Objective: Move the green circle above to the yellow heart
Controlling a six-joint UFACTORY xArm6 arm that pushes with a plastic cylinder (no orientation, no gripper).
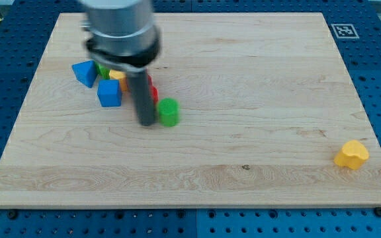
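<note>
The green circle lies left of the board's middle. My tip rests on the board just to its left, touching or nearly touching it. The yellow heart sits far off at the view's lower right, near the board's right edge. The rod and the arm's body rise from the tip toward the view's top and hide part of the block cluster behind them.
A cluster sits at the upper left: a blue block, a blue cube, a yellow block, a green block and a red block partly hidden by the rod. A marker tag lies beyond the board's top right corner.
</note>
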